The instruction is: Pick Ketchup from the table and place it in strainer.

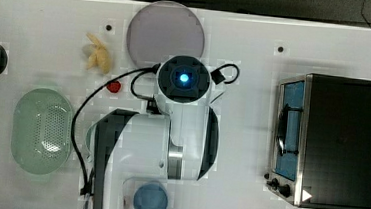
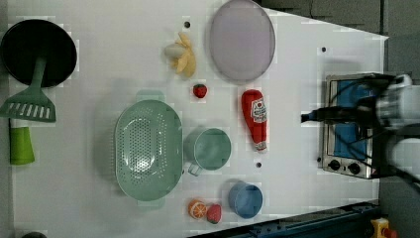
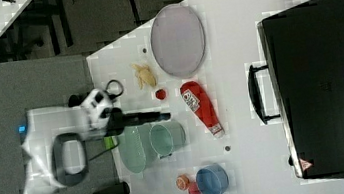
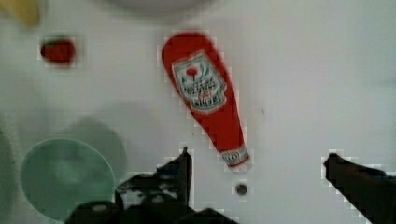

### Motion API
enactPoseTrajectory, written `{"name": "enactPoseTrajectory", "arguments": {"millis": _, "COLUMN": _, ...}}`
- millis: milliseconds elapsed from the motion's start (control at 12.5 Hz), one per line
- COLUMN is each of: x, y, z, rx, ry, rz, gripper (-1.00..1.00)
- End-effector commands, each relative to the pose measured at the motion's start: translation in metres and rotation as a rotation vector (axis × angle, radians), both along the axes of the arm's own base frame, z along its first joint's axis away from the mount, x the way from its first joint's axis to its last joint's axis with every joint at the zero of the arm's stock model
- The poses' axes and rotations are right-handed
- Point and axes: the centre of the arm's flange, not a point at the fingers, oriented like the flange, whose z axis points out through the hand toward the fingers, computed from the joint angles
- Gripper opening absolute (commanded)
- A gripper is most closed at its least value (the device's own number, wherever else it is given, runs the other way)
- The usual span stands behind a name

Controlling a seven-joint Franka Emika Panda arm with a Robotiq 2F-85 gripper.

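The ketchup (image 4: 205, 100) bears a white label whose print is too blurred to read.

Bright even overhead light, soft shadows, blocky compression, wrist view blurred

You're looking at a white arm (image 1: 181, 134) with rounded shells and dark grey joint bands. Its dark round wrist cap (image 1: 183, 77) glows blue at the centre. Black cables (image 1: 79, 121) loop beside that cap, and the gripper (image 4: 257, 175) has black fingers (image 4: 184, 168).
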Motion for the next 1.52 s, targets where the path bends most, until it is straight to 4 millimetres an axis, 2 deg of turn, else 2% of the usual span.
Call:
{"name": "enactPoseTrajectory", "arguments": {"millis": 80, "x": 0.001, "y": 0.006, "z": -0.015, "rx": 0.037, "ry": -0.08, "rz": 0.298, "gripper": 1.0}}
{"name": "enactPoseTrajectory", "arguments": {"millis": 640, "x": -0.001, "y": 0.015, "z": -0.118, "rx": 0.069, "ry": -0.076, "rz": 0.311, "gripper": 1.0}}
{"name": "enactPoseTrajectory", "arguments": {"millis": 1040, "x": -0.005, "y": 0.016, "z": -0.174, "rx": 0.092, "ry": -0.036, "rz": 0.304, "gripper": 1.0}}
{"name": "enactPoseTrajectory", "arguments": {"millis": 1360, "x": -0.005, "y": 0.016, "z": -0.209, "rx": 0.101, "ry": -0.068, "rz": 0.296, "gripper": 1.0}}
{"name": "enactPoseTrajectory", "arguments": {"millis": 1440, "x": -0.007, "y": 0.017, "z": -0.214, "rx": 0.104, "ry": -0.059, "rz": 0.297, "gripper": 0.93}}
{"name": "enactPoseTrajectory", "arguments": {"millis": 1520, "x": -0.008, "y": 0.017, "z": -0.217, "rx": 0.105, "ry": -0.053, "rz": 0.293, "gripper": 0.69}}
